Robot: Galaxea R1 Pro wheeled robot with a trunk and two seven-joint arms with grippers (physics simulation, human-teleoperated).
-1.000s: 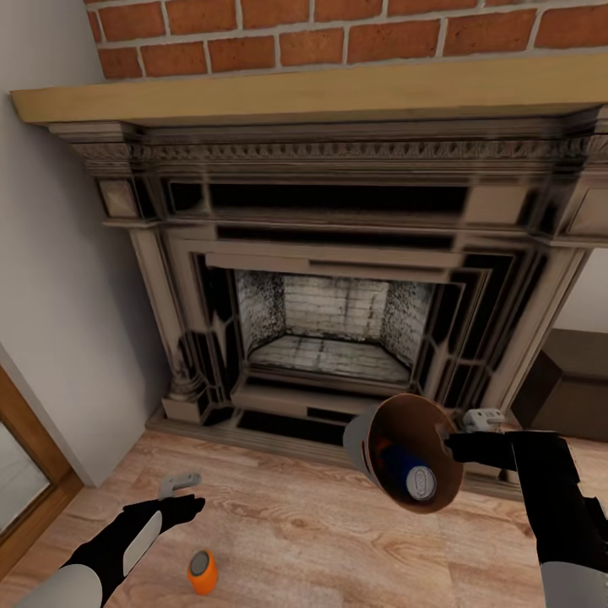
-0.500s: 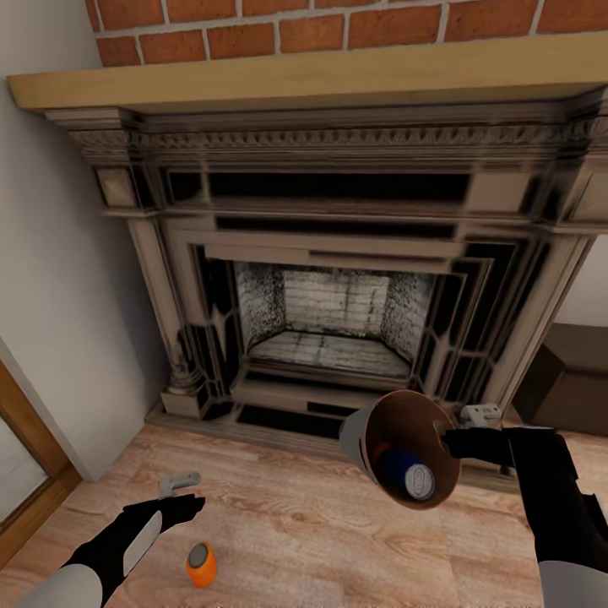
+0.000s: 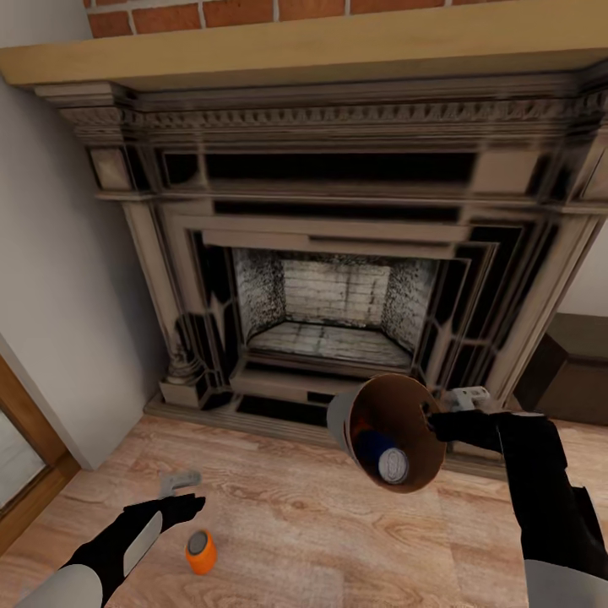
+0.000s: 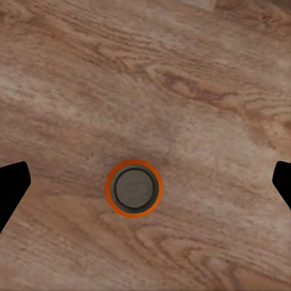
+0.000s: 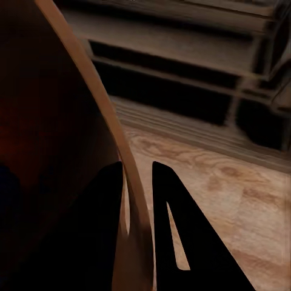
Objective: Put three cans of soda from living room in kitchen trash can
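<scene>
I see the trash can (image 3: 390, 432) lower right of centre in the head view, held off the floor and tipped so its brown mouth faces the camera; grey outside shows on its left. Inside it a dark blue soda can (image 3: 386, 457) lies with its grey top toward me; anything else in there I can't make out. Right pincer (image 3: 431, 419) is pinching the trash can's rim (image 5: 124, 176), one finger (image 5: 91, 236) inside the wall and one outside, per the right wrist view. One orange soda can (image 3: 201, 551) stands upright on the wood floor (image 3: 338, 532) at lower left. Left pincer (image 3: 187, 505) hangs above and just left of it, fingers spread wide; in the left wrist view the orange can (image 4: 134, 188) sits centred between the two fingertips (image 4: 12, 185), not touching either. The small grey piece just beyond the left pincer is part of my own wrist. Fireplace (image 3: 333, 253) fills the background, wooden mantel across the top.
</scene>
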